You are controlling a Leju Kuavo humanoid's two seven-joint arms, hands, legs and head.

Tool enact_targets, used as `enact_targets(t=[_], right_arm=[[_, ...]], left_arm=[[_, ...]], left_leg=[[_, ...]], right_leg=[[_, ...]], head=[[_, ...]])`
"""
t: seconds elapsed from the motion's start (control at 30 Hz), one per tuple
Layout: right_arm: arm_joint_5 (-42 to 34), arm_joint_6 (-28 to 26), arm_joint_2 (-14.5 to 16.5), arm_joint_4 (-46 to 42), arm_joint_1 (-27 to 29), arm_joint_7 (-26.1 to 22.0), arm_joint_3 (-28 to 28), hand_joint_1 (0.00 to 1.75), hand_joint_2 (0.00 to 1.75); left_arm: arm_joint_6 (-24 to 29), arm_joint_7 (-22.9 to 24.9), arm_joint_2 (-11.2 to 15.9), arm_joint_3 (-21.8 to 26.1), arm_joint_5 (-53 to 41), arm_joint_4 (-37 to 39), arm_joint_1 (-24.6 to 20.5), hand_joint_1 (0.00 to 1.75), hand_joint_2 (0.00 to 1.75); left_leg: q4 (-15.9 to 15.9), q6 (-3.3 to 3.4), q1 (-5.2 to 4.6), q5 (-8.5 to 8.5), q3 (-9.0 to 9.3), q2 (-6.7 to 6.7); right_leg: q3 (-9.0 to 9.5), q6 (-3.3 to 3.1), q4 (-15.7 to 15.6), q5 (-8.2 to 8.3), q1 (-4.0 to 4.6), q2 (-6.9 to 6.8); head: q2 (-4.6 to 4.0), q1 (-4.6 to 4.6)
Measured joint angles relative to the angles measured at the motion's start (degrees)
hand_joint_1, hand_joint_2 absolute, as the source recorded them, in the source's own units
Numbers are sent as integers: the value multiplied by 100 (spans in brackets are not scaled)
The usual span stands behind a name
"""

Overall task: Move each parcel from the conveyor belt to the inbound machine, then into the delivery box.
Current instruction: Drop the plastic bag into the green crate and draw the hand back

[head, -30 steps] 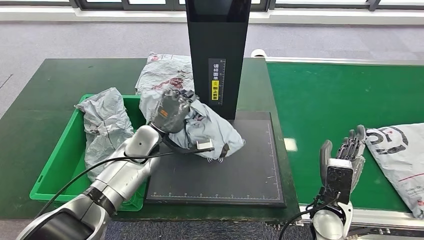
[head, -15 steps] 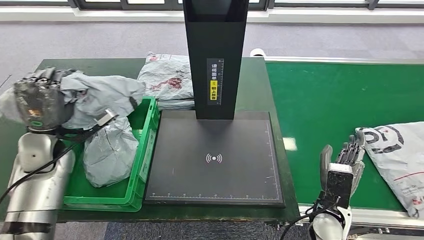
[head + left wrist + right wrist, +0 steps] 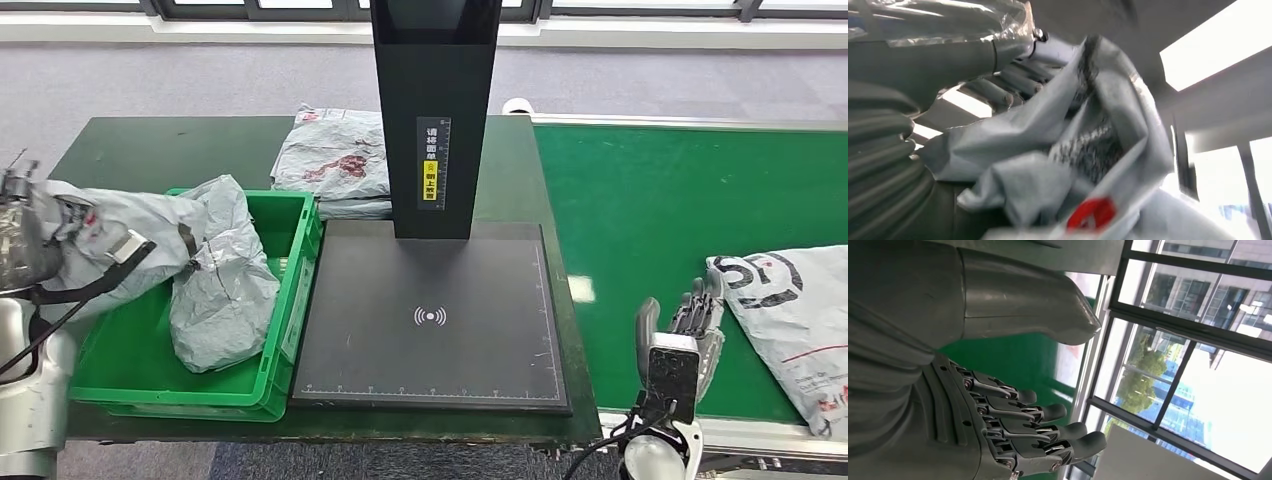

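Observation:
My left hand (image 3: 18, 235) grips a crumpled grey parcel (image 3: 112, 238) at the far left, hanging over the left rim of the green delivery box (image 3: 300, 262). In the left wrist view the parcel (image 3: 1088, 150) bunches against my fingers (image 3: 998, 92). A second grey parcel (image 3: 225, 295) lies inside the box. The inbound machine's black plate (image 3: 430, 350) is bare under its black column (image 3: 435, 110). My right hand (image 3: 685, 340) stands open at the near edge of the green conveyor belt (image 3: 680, 190), just left of a white-grey parcel (image 3: 800, 310). Its fingers (image 3: 1038, 427) are spread with nothing in them.
Two flat grey parcels (image 3: 335, 160) lie on the dark green table (image 3: 130, 150) behind the box, left of the column. The belt stretches away to the right of the machine. Grey floor lies beyond the table.
My left hand lifted the grey parcel off the machine's plate and swung it left over the box, then further left. The right hand sank slightly.

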Motion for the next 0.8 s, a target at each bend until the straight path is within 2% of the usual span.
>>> enact_targets(t=[0.17, 0.3, 0.5, 0.63, 0.8], right_arm=[[10, 295, 0, -100, 103, -79, -83, 0, 175], [39, 486, 0, -128, 122, -78, -160, 0, 175], [165, 611, 0, -250, 150, 24, -199, 0, 175], [220, 665, 1, -288, 187, 74, -201, 0, 175], [273, 693, 10, -357, 220, 152, -202, 0, 175]], left_arm=[[-1331, -828, 3, -696, 601, 659, 22, 0, 175], [-1995, -1304, -7, -1279, 1223, 962, 16, 0, 175], [-2209, -1338, -88, -1887, 1718, 1471, -389, 0, 175], [-2401, -1580, -162, -2006, 2479, 1475, -526, 0, 175], [-2650, -1804, -258, -1988, 3528, 1132, -539, 0, 175]], left_leg=[[0, 0, -2, 0, 0, 7], [3, 1, -4, 0, 0, 6], [3, 2, -3, 1, 0, 3], [3, 2, -2, 2, 1, 7], [3, 3, -2, 2, 0, 1]], right_leg=[[2, 1, 0, 6, -2, 10], [1, 2, -3, 7, -4, 8], [4, 2, -3, 8, -2, 2], [3, 2, -2, 9, -1, 7], [6, 2, -1, 8, -2, 0]], head=[[-1, 1], [-2, 0], [-1, 1], [-1, 0], [0, 0]])
